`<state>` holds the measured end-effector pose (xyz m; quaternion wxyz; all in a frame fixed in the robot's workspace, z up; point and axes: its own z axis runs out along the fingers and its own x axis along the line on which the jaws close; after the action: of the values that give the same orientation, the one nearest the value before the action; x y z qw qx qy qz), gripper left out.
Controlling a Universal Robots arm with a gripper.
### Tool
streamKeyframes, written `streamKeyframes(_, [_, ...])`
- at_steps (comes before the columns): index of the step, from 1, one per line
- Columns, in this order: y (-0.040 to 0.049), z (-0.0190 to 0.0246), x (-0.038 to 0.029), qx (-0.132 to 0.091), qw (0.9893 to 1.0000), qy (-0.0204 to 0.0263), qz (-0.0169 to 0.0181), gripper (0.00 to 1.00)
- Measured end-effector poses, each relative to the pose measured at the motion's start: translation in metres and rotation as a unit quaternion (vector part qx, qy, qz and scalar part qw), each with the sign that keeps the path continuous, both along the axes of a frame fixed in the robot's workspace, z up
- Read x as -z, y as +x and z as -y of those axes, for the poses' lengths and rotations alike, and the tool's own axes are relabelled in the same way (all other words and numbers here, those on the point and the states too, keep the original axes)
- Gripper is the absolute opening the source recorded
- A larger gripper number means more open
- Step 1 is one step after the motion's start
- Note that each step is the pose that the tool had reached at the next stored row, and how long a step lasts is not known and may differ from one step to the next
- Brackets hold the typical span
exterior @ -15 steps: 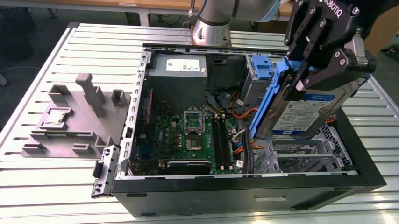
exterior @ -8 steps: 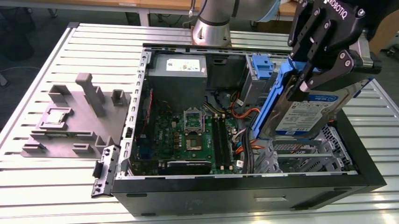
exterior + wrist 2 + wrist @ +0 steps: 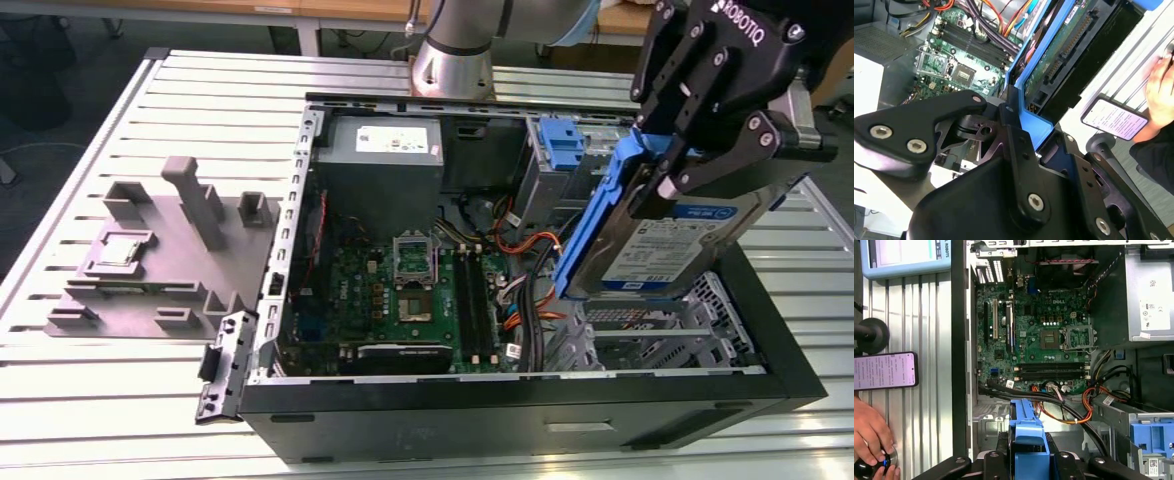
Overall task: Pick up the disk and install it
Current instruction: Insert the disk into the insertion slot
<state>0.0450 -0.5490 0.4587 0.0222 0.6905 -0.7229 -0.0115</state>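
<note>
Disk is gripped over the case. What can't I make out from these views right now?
Exterior view: the disk, held by the gripper, hides part of the metal drive cage behind it.
First wrist view: the disk's blue rail is cut off by the picture's edge.
Second wrist view: the gripper's body covers the disk's near end.
First wrist view: a hand covers a small dark object.

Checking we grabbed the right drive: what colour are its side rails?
Blue rails on the disk, clearest in the exterior view.

Disk (image 3: pixel 678 245) in claw (image 3: pixel 707 172) above computer case (image 3: pixel 534 412).
</note>
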Motion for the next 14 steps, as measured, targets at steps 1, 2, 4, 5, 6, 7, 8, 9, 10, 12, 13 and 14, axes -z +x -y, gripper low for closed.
streamKeyframes(1, [0.0017,0.0,0.0004,0.0,1.0,0.0,0.0,0.36])
streamKeyframes(2, [0.0032,0.0001,0.0008,-0.001,1.0,0.0002,0.0,0.36])
streamKeyframes(4, [0.0059,0.0003,0.0016,-0.001,1.0,0.0007,0.0,0.36])
streamKeyframes(5, [0.0072,0.0005,0.0021,-0.001,1.0,0.0011,0.0,0.36])
streamKeyframes(6, [0.0082,0.0011,0.0025,-0.001,1.0,0.0012,0.0,0.36])
streamKeyframes(7, [0.009,0.0016,0.0029,-0.001,1.0,0.0012,0.0,0.36])
streamKeyframes(8, [0.0099,0.0021,0.0033,-0.001,1.0,0.0013,0.0,0.36])
streamKeyframes(9, [0.0108,0.0024,0.0036,-0.002,1.0,0.0013,0.0,0.36])
streamKeyframes(10, [0.0115,0.0026,0.004,-0.002,1.0,0.0013,0.0,0.36])
streamKeyframes(12, [0.013,0.0027,0.0048,-0.006,1.0,0.0011,0.0,0.36])
streamKeyframes(13, [0.0137,0.0028,0.0055,-0.008,1.0,0.0012,0.0,0.36])
streamKeyframes(14, [0.0144,0.003,0.0061,-0.009,1.0,0.0013,0.0,0.36])
